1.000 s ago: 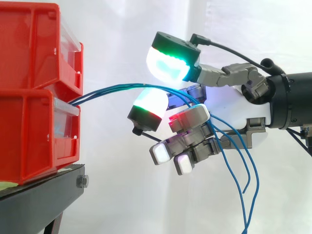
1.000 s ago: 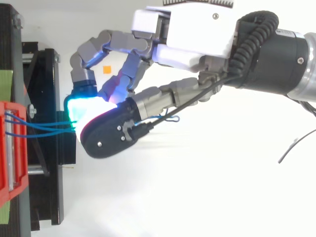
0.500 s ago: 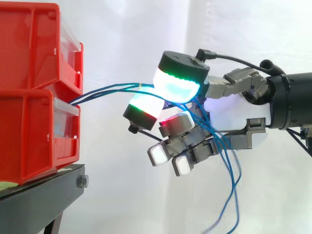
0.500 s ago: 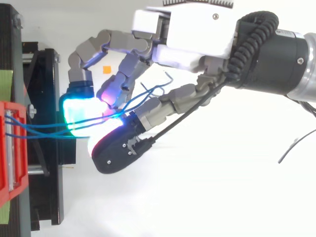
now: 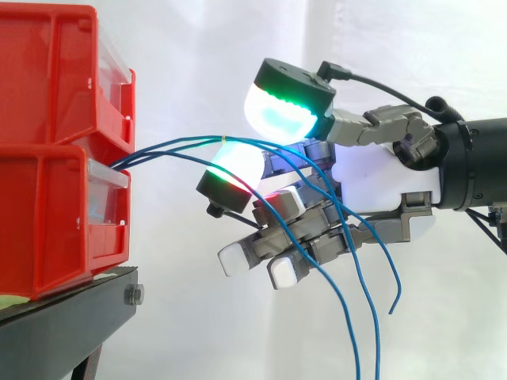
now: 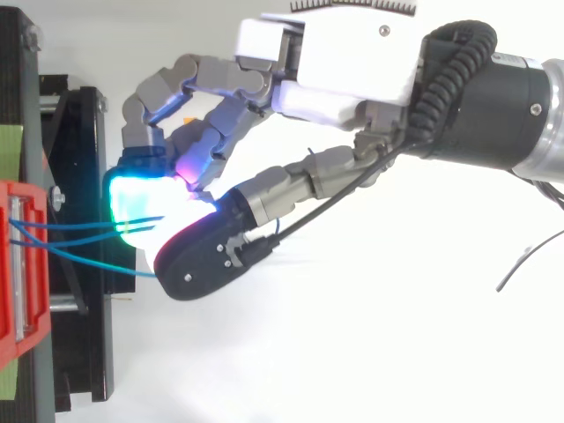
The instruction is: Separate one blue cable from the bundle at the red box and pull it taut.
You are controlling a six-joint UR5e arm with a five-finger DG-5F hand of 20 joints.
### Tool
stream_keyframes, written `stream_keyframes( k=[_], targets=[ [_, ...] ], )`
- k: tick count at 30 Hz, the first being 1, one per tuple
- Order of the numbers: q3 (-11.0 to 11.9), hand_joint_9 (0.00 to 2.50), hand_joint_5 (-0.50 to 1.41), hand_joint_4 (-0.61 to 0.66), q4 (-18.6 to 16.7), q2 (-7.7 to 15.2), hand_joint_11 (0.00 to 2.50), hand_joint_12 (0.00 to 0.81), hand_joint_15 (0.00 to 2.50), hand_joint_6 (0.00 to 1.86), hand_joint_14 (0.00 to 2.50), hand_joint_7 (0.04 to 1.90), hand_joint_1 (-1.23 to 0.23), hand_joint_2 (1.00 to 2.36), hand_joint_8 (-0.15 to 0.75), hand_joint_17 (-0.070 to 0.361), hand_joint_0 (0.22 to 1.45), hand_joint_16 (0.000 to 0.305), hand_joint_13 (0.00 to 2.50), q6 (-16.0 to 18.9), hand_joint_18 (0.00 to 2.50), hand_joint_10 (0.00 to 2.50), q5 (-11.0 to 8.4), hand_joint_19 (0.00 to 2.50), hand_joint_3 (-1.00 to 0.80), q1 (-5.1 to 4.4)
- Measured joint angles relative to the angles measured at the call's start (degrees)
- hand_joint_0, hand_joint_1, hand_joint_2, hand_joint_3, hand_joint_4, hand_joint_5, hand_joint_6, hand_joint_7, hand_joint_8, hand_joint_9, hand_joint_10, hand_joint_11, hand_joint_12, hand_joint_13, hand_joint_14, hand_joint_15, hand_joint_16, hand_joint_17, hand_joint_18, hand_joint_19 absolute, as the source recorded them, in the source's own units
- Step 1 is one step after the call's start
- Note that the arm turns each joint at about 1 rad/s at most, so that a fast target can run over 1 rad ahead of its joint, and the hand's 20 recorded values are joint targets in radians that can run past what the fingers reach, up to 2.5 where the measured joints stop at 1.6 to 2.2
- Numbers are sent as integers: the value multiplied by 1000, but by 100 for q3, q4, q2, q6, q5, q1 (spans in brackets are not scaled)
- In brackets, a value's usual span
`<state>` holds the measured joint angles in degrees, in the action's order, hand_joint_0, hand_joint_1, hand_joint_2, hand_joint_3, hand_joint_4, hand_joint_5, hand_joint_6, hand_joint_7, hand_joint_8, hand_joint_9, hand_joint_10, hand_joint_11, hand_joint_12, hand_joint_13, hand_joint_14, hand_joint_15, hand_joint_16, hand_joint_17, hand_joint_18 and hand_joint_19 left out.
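Several thin blue cables (image 5: 174, 146) come out between the two stacked red bins (image 5: 55, 214) and run right to my hand (image 5: 380, 190). They lie across a glowing fingertip pad (image 5: 234, 166) and hang down in front of the loosely bent fingers. Their loose ends hang below the hand. The green thumb pad (image 5: 281, 111) stands a little above the cables with a narrow gap. From above, the cables (image 6: 70, 231) leave the red bin (image 6: 18, 264) and pass under the hand (image 6: 352, 62); one strand runs lower and apart from the others.
The bins sit on a black stand (image 5: 71, 317) at the left, with a white curtain behind. Its black frame (image 6: 84, 264) lies just left of the fingertips in the top view.
The thumb pad pressed down onto the cables half a second ago and has now lifted again. The lower fingers have stretched out leftward. The hanging cable ends have swung and spread.
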<state>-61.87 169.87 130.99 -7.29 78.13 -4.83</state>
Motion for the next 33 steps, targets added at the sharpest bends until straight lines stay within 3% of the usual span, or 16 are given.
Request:
stream_keyframes(
  k=[4,8,11,16,28,33],
  targets=[
    [0,1110,-175,61,-8,-1,1278,378,511,807,19,1030,-622,1000,305,103,635,46,667,0,767,23,0,711,-500,0],
    [1,1111,-181,45,-10,-1,1275,380,517,832,19,1038,-678,1011,309,103,634,46,683,0,771,23,0,719,-367,1],
    [2,1107,-184,39,-3,-1,1267,384,520,843,19,1074,-766,1016,313,104,631,46,683,2,774,22,-4,720,-253,1],
    [2,1080,-190,-2,-4,0,1264,384,519,857,18,1130,-871,1018,306,106,662,47,674,4,773,24,-8,708,-217,11],
    [5,1063,-201,51,2,-1,1265,382,511,882,18,1041,-928,1012,303,105,725,47,674,8,767,22,-9,698,-339,19],
    [2,1125,-183,60,2,0,1289,380,521,873,18,1051,-758,1000,308,104,648,46,699,9,776,23,-9,716,-500,19]
  ],
)
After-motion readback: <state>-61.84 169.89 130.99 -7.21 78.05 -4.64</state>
